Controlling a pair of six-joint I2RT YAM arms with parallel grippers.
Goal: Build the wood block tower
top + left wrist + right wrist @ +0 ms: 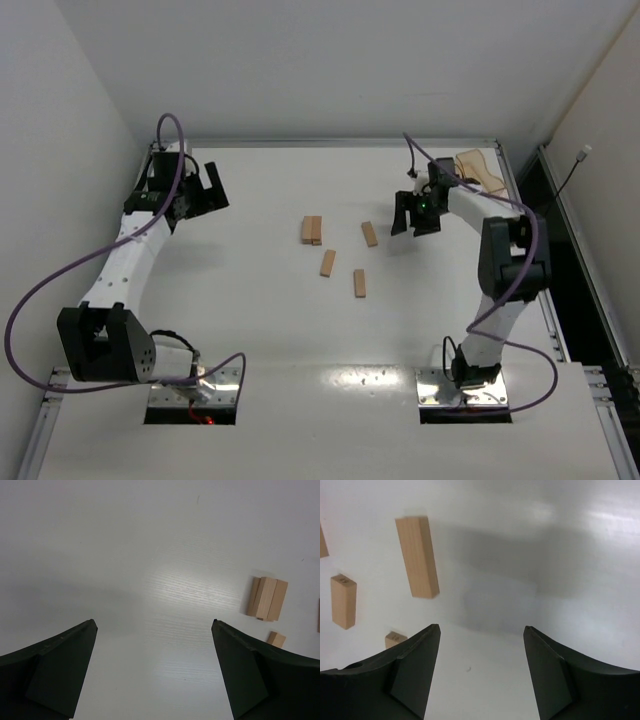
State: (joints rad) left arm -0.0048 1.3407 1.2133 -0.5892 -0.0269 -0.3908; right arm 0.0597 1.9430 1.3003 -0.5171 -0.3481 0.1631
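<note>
Light tan wood blocks lie near the table's middle. A small tower of planks sits farthest back; in the left wrist view the tower is off to the right, with a loose block beside it. Three single blocks lie flat to its right and front. My right gripper hovers just right of the rightmost block, open with only bare table between the fingers. Far to the left, my left gripper stands wide open and empty.
A translucent orange-tan tray sits at the back right corner, behind the right arm. White walls close in the table on the left, back and right. Purple cables loop off both arms.
</note>
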